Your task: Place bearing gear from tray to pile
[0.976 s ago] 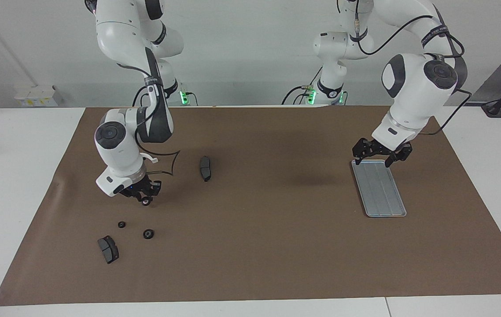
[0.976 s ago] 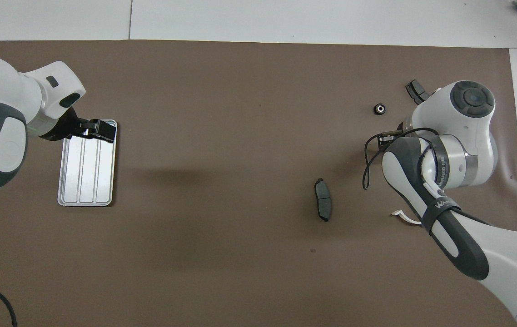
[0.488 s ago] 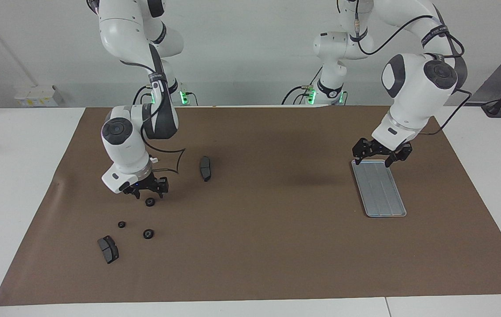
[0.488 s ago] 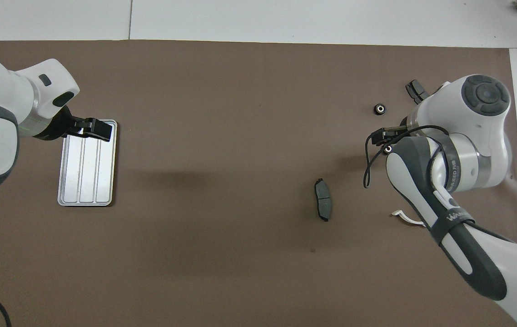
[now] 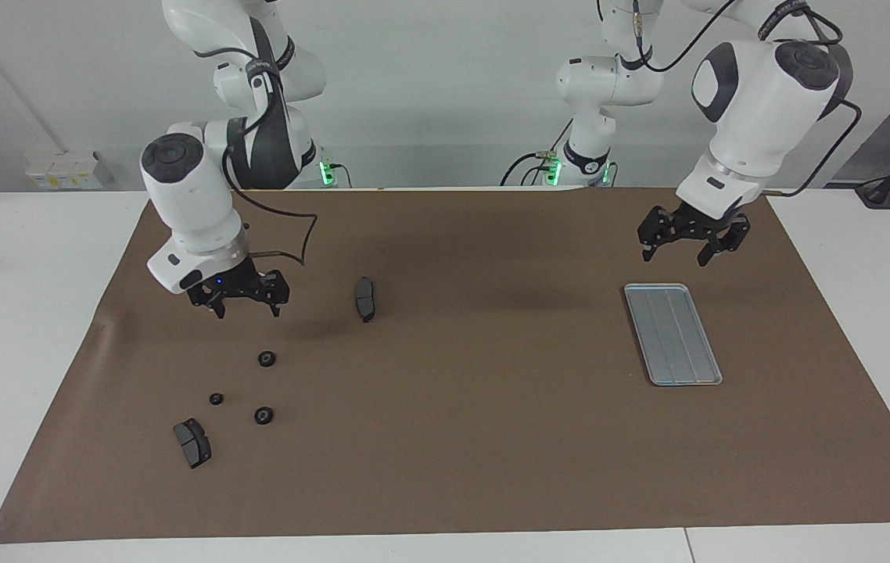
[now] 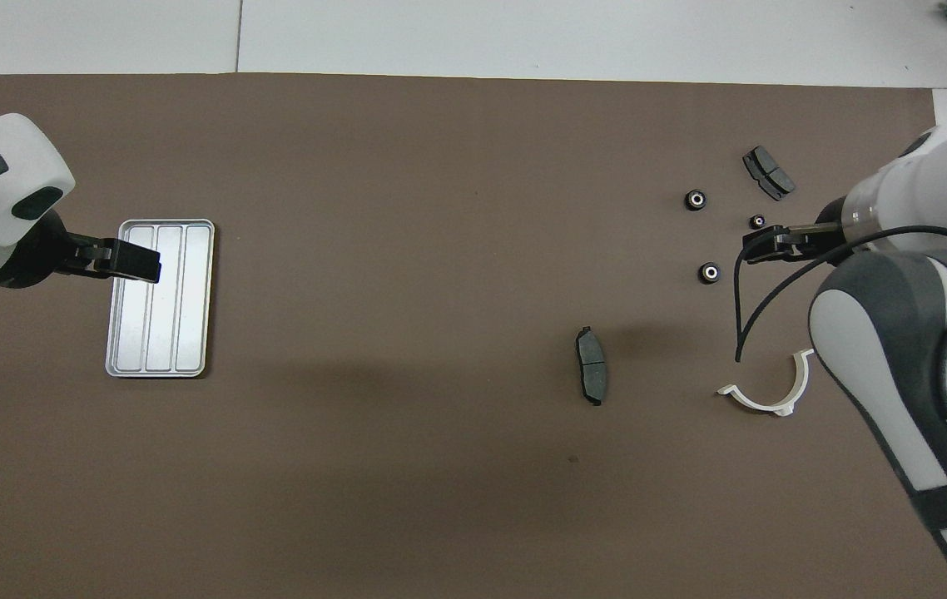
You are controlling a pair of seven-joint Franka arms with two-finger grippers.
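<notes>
The silver tray [image 5: 672, 334] lies bare on the brown mat toward the left arm's end; it also shows in the overhead view [image 6: 159, 316]. The pile is three small black gears: one [image 5: 266, 359] nearest the robots, and two more [image 5: 216, 399] [image 5: 263, 415]. They also show in the overhead view [image 6: 711, 272] [image 6: 757, 221] [image 6: 696, 200]. My right gripper [image 5: 242, 303] is open and empty, raised over the mat beside the pile [image 6: 773, 245]. My left gripper [image 5: 687, 249] is open and empty, raised over the tray.
One dark brake pad [image 5: 192, 442] lies just past the gears, farther from the robots. Another brake pad [image 5: 365, 299] lies toward the mat's middle. A white curved clip [image 6: 765, 393] lies on the mat near the right arm. A black cable hangs from the right wrist.
My right gripper opened, left a gear on the mat beside the other two, then rose. My left gripper rose higher over the tray.
</notes>
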